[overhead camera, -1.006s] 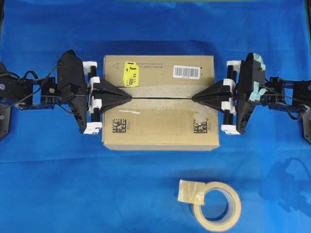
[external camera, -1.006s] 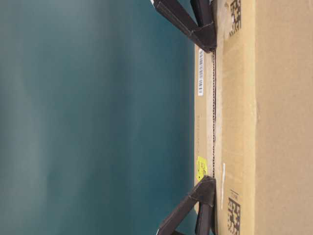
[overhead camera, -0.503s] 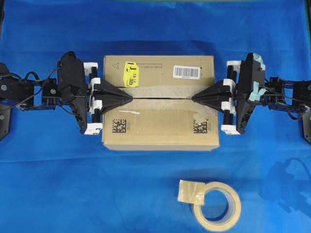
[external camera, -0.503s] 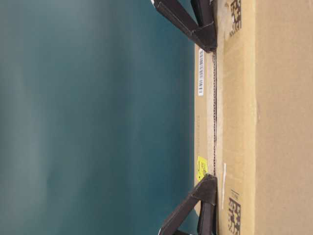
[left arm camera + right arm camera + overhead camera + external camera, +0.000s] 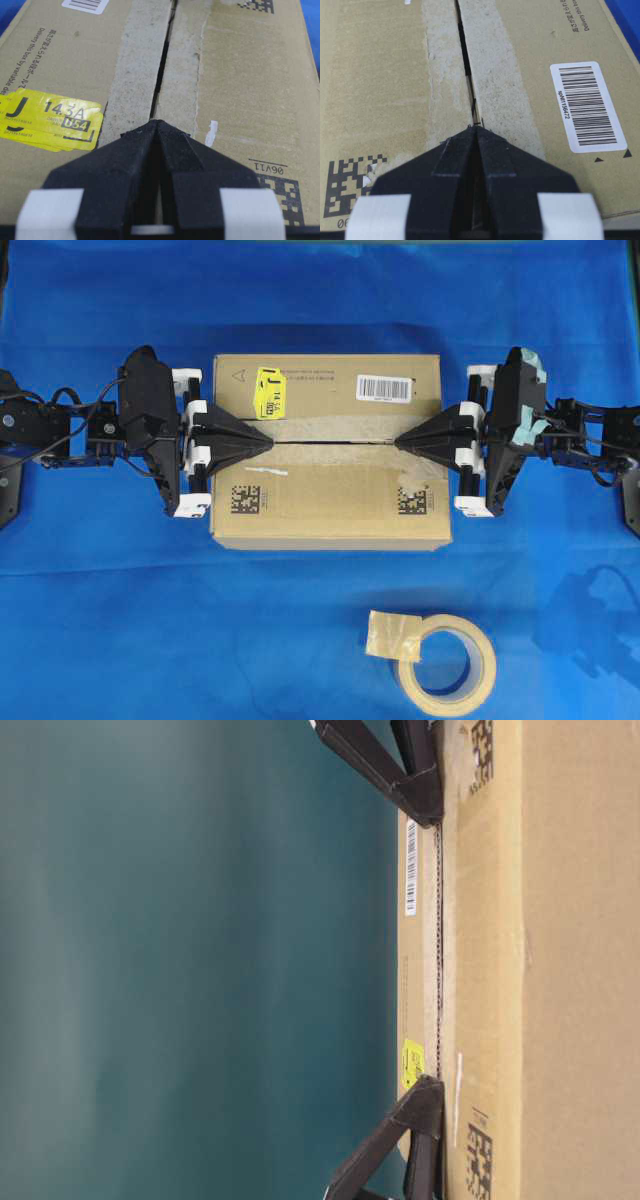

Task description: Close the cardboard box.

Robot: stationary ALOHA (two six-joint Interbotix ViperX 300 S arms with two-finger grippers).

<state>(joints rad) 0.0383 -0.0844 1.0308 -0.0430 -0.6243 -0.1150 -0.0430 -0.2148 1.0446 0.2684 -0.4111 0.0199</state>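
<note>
The cardboard box lies in the middle of the blue cloth with its two long top flaps down and meeting along a narrow centre seam. It carries a yellow sticker and a white barcode label. My left gripper is shut, its tips resting over the seam's left end. My right gripper is shut too, tips over the seam's right end. In both wrist views the black fingers meet at a point above the seam, holding nothing.
A beige tape roll with a loose tab lies on the cloth in front of the box, towards the right. Blue cloth covers the table around the box.
</note>
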